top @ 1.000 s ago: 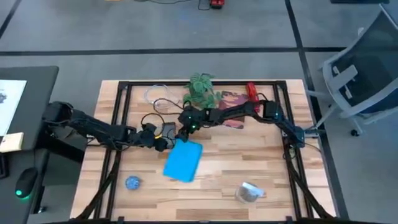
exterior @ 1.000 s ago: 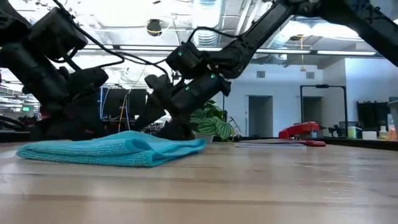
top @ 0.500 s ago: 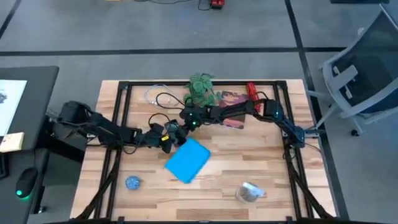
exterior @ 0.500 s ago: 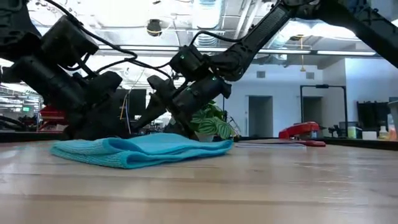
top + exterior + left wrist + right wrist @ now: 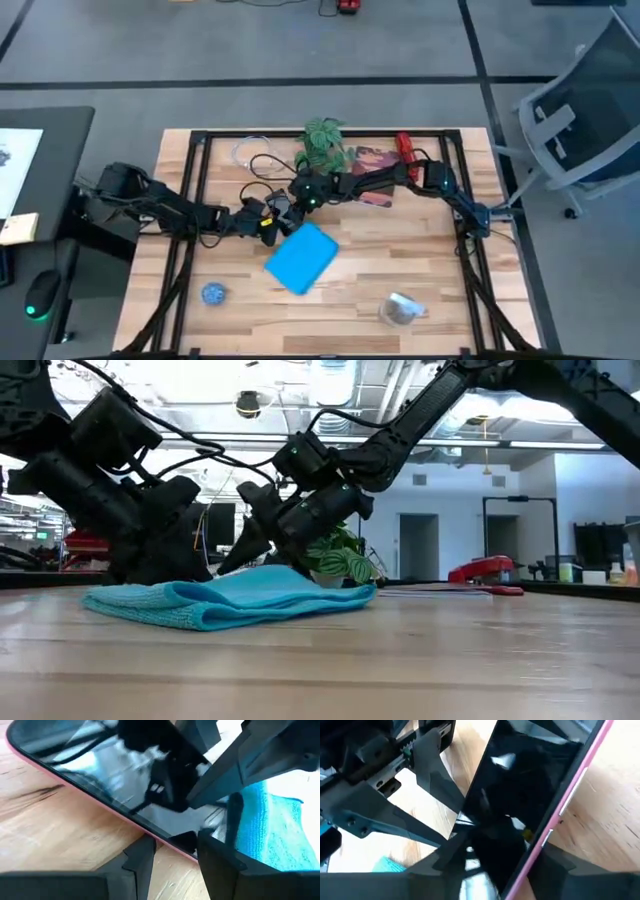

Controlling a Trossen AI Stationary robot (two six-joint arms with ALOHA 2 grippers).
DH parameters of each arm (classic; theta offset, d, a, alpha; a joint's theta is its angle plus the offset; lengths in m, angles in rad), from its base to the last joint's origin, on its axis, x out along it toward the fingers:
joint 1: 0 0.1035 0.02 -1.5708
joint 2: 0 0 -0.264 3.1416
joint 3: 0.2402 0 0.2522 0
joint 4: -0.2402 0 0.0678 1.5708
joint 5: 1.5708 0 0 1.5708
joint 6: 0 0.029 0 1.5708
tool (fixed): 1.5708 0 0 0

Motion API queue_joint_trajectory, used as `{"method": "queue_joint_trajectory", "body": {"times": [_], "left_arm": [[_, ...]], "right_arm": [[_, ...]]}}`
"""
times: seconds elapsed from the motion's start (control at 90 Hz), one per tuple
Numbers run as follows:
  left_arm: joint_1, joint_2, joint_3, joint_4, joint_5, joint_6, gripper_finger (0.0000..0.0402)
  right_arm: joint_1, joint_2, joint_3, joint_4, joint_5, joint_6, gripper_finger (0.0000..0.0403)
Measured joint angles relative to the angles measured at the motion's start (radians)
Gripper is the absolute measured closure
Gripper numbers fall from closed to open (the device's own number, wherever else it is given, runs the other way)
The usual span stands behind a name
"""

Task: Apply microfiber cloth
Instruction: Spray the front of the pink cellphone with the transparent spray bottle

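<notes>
Wooden surface (image 5: 420, 260): microfiber cloth (image 5: 300, 257) rotated, shifted toward right edge over last second, now unmoved. Left pincer (image 5: 268, 226), right pincer (image 5: 292, 204) over phone (image 5: 100, 775); both look parted, gripping nothing. No wiping seems underway.

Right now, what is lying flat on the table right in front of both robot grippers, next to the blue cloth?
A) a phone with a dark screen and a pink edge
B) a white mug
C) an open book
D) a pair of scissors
A: both wrist views show a flat phone with a dark glossy screen and pink rim lying on the wooden table, with the microfiber cloth beside it.
</notes>
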Motion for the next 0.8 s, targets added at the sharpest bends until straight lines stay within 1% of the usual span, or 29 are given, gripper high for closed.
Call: {"method": "queue_joint_trajectory", "body": {"times": [0.2, 0.233, 0.367, 0.467, 0.522, 0.589, 0.644, 0.733, 0.8], "left_arm": [[0.0, -0.002, 0.0, 0.0, -0.011, 0.021, 0.0278], [0.0, -0.011, -0.001, -0.006, -0.011, 0.02, 0.0278], [-0.007, -0.071, -0.002, -0.08, -0.019, 0.026, 0.0278], [-0.03, -0.148, -0.004, -0.182, -0.037, 0.039, 0.0278], [-0.047, -0.197, -0.005, -0.252, -0.062, 0.037, 0.0278], [-0.074, -0.261, -0.005, -0.335, -0.104, 0.022, 0.0278], [-0.105, -0.324, -0.006, -0.409, -0.139, 0.003, 0.0277], [-0.175, -0.406, -0.005, -0.474, -0.215, -0.011, 0.0277], [-0.239, -0.453, -0.005, -0.464, -0.294, 0.031, 0.0277]], "right_arm": [[-0.011, -0.003, 0.001, 0.031, -0.026, 0.001, 0.0371], [-0.015, -0.006, 0.002, 0.034, -0.032, -0.002, 0.0382], [-0.037, -0.034, 0.0, 0.02, -0.021, -0.066, 0.0388], [-0.054, -0.067, -0.003, 0.003, 0.009, -0.156, 0.0389], [-0.063, -0.097, -0.029, 0.005, 0.017, -0.196, 0.0389], [-0.072, -0.158, -0.109, 0.022, 0.03, -0.224, 0.0389], [-0.073, -0.227, -0.218, 0.071, 0.064, -0.227, 0.0389], [-0.084, -0.356, -0.443, 0.234, 0.079, -0.212, 0.0389], [-0.086, -0.447, -0.607, 0.405, 0.077, -0.179, 0.0389]]}}
